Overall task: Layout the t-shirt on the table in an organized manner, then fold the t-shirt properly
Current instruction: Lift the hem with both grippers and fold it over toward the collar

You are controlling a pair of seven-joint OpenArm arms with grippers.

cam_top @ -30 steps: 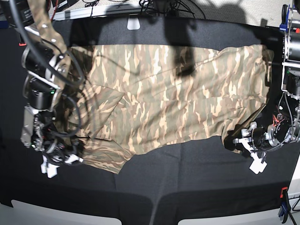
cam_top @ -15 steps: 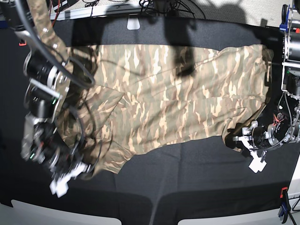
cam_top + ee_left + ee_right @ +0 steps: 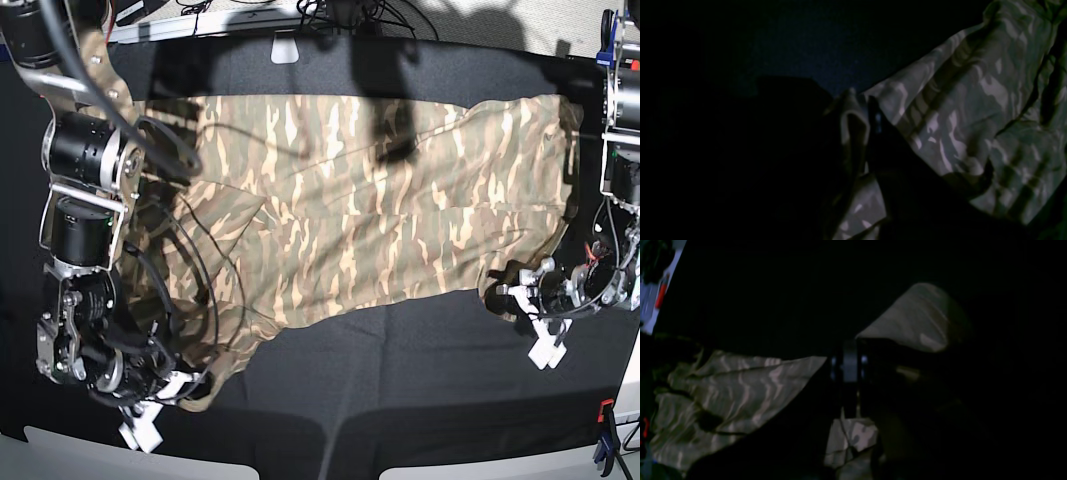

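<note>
The camouflage-print fabric t-shirt (image 3: 370,210) is clenched at its five and seven o'clock corners by the left gripper (image 3: 522,293) and right gripper (image 3: 178,390); uneven pulling could bunch it on the black cloth table (image 3: 400,400).

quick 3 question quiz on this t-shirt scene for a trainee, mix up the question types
1. True or false: the t-shirt lies fully spread out on the table.
2. What is the left gripper shut on? A) a clamp B) the t-shirt's near edge C) nothing
3. In the base view, which gripper grips the t-shirt at the near left corner?

Key:
1. False; it is folded over on itself.
2. B; the left wrist view shows cloth pinched between the fingers.
3. The right gripper.
</note>
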